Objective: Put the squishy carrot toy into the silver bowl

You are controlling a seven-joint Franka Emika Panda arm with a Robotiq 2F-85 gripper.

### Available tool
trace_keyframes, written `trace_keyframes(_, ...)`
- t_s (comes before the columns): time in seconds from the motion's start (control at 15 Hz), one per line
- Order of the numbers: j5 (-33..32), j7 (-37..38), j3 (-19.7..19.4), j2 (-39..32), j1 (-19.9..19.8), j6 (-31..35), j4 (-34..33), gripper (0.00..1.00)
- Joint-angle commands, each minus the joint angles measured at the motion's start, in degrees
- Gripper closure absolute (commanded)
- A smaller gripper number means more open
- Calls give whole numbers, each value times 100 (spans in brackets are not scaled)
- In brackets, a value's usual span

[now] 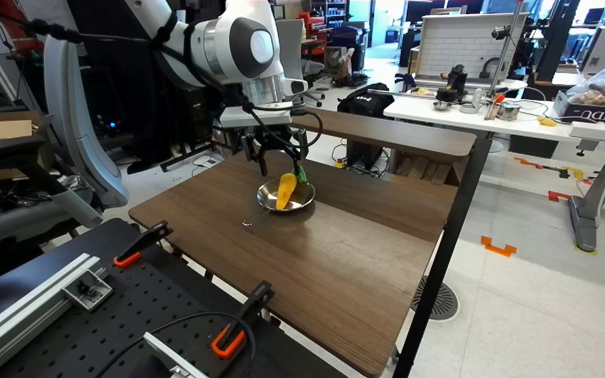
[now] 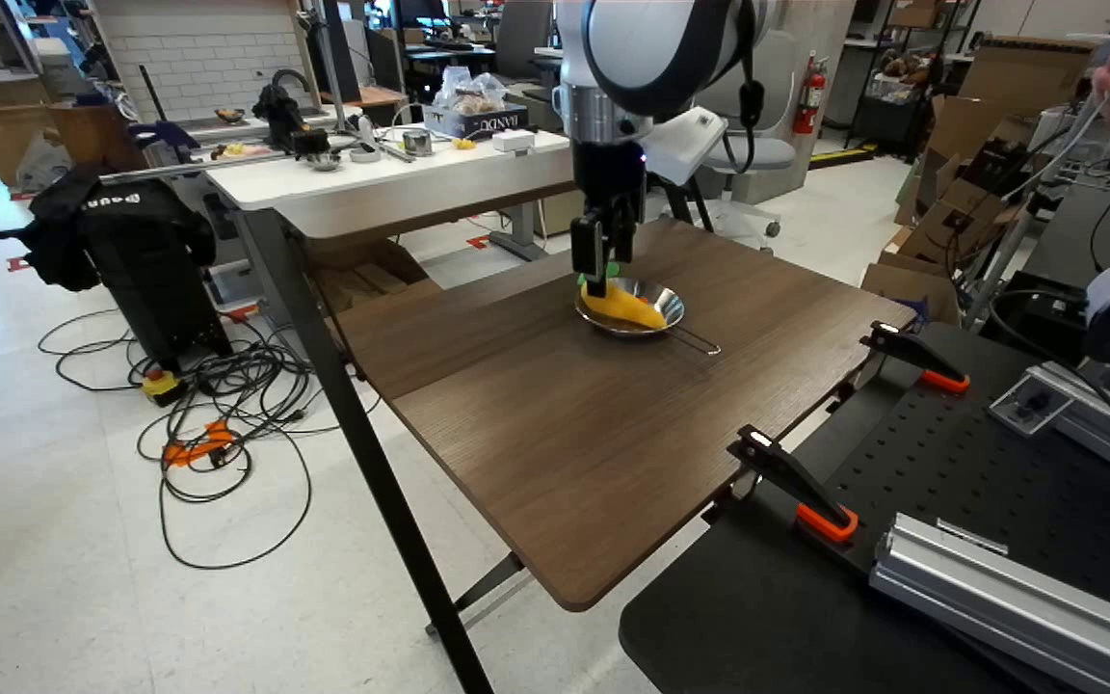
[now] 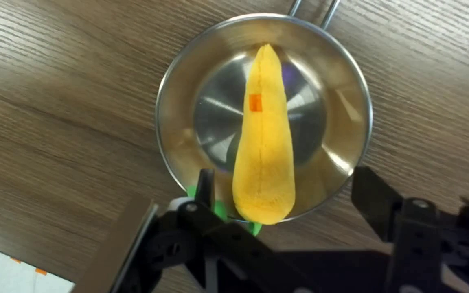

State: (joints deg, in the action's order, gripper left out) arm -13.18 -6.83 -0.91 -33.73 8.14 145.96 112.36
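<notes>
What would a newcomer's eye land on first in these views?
Probably the yellow carrot toy, lying in the shiny silver bowl, its green leafy top at the rim in the wrist view. Next, the open black gripper: there its fingers flank the toy's thick end. In both exterior views, orange-and-black clamps stand out along the black perforated board.

A glossy white robot arm has a dark grey joint cap around a pale disc, plus silver metal bands. Black cables are strapped along it; its black gripper has blocky, jointed fingers with round screws.
</notes>
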Motion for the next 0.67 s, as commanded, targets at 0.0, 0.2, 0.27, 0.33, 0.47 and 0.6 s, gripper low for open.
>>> trace_keyframes(0.0,-106,91,37,338,6,-171,209,0)
trace_keyframes(0.2,-84,110,55,526,3,-271,278,0)
trace_keyframes(0.27,-97,133,52,620,14,-292,323,0)
trace_keyframes(0.33,-96,144,60,702,13,-288,369,0)
trace_keyframes(0.47,-94,226,65,871,30,-322,446,0)
trace_keyframes(0.6,-67,383,72,1030,47,-514,489,0)
